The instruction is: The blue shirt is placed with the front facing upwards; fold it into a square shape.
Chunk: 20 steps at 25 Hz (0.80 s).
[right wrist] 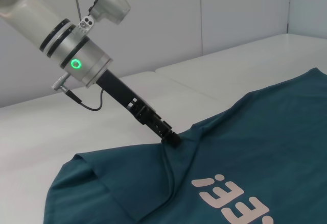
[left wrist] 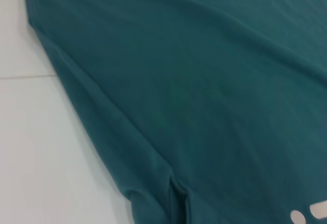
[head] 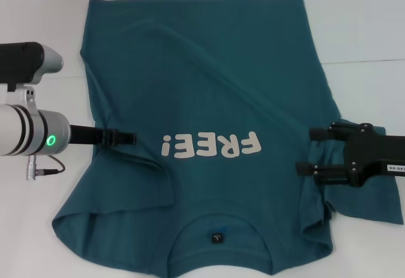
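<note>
The shirt (head: pixel 209 101) lies front up on the white worktop (head: pixel 367 18), collar at 6 o'clock and hem at 12, the "FREE!" lettering (head: pixel 210 145) reading upside down in the head view. No fold looks finished: the body is spread full width, with only creases and a bunched sleeve at 7 o'clock. The left tool (head: pixel 123 137) sits at 9 o'clock with its tip pressed into the cloth by the armpit seam; it is open and not pinched on the shirt, despite the ridge of cloth next to it in the right wrist view (right wrist: pixel 171 137). The right tool (head: pixel 307 151) is at 3 o'clock, its two fingers (head: pixel 319 132) spread wide over the other sleeve, gripping nothing. Both side folds and the lengthwise folds remain, I judge. The collar edge is cut off at 6 o'clock, and the right sleeve is mostly hidden under the arm.
</note>
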Each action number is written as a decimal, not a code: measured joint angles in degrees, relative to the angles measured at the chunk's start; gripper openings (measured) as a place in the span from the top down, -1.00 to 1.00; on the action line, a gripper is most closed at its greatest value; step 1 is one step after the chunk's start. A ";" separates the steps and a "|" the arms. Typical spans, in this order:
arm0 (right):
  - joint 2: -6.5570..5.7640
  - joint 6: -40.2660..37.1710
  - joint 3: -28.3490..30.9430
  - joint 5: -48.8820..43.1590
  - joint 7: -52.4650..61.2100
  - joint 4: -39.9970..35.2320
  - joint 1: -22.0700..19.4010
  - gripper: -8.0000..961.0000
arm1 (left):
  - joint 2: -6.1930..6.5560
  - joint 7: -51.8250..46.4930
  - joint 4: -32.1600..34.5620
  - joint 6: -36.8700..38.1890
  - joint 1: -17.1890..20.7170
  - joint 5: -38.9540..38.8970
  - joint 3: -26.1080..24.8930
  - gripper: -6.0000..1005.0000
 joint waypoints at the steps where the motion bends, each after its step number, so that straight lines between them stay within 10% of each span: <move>1: 0.00 0.00 -0.05 0.00 0.02 -0.04 -0.02 -0.84 | 0.03 0.00 0.02 0.62 -0.05 -0.51 -0.02 -0.83; 20: 0.00 -0.12 -0.44 0.00 -0.03 -0.14 -0.06 -0.84 | 0.99 12.62 5.21 2.48 -1.45 -17.69 -3.33 -0.64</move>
